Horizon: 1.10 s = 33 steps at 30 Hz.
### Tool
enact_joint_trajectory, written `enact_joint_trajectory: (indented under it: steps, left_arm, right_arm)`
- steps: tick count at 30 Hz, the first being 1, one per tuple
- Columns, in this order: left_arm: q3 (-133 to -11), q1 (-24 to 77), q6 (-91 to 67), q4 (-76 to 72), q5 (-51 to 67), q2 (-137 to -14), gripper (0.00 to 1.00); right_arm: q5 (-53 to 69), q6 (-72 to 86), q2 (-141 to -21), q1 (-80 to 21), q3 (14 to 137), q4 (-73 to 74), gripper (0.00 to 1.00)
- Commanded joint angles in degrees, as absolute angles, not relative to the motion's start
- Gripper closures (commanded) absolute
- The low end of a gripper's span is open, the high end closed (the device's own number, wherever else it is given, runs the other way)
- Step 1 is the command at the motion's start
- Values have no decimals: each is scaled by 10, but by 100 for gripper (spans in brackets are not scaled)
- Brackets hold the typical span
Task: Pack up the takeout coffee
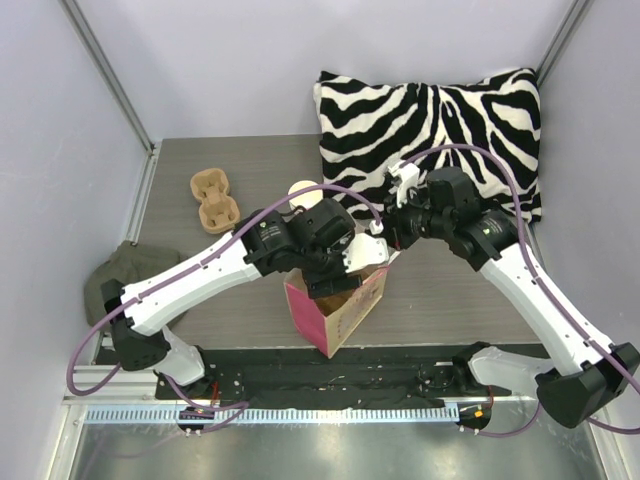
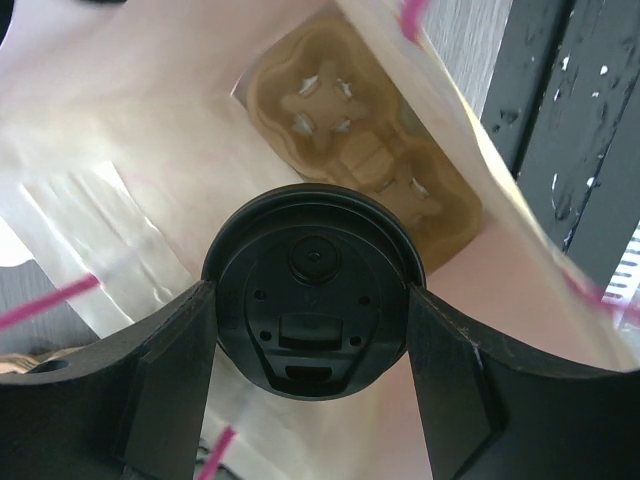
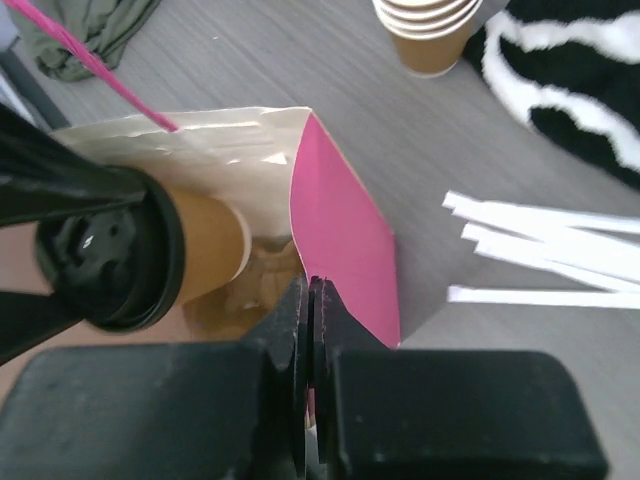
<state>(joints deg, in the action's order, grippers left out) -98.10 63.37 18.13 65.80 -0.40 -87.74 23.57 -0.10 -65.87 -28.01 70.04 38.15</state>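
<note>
My left gripper (image 1: pixel 345 262) is shut on a kraft-brown coffee cup (image 3: pixel 208 245) capped with a round black lid (image 2: pixel 312 290), and holds it over the open mouth of the pink paper bag (image 1: pixel 330 318). Its fingers (image 2: pixel 170 380) press both sides of the lid. A tan pulp cup carrier (image 2: pixel 350 130) lies at the bag's bottom. My right gripper (image 3: pixel 310 287) is shut on the bag's pink rim (image 3: pixel 345 225) and holds it open; it also shows in the top view (image 1: pixel 386 240). A stack of cups (image 3: pixel 430 25) stands on the table behind the bag (image 1: pixel 303 192).
A second pulp carrier (image 1: pixel 213 199) lies at the back left. A zebra-striped pillow (image 1: pixel 430 120) fills the back right. A green cloth (image 1: pixel 120 272) lies at the left edge. White flat strips (image 3: pixel 540 240) lie on the table right of the bag.
</note>
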Motion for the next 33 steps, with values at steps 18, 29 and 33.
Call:
enact_joint_trajectory:
  steps: [18, 29, 33]
  left_arm:
    - [-961, 635, 242, 631, 105, -804, 46]
    - [-949, 635, 250, 642, 123, -803, 46]
    - [-941, 635, 250, 642, 116, -801, 46]
  right_arm:
    - [318, -137, -685, -279, 826, 403, 15]
    - [445, -288, -780, -287, 867, 419, 13]
    - [455, -317, -804, -308, 880, 432, 13]
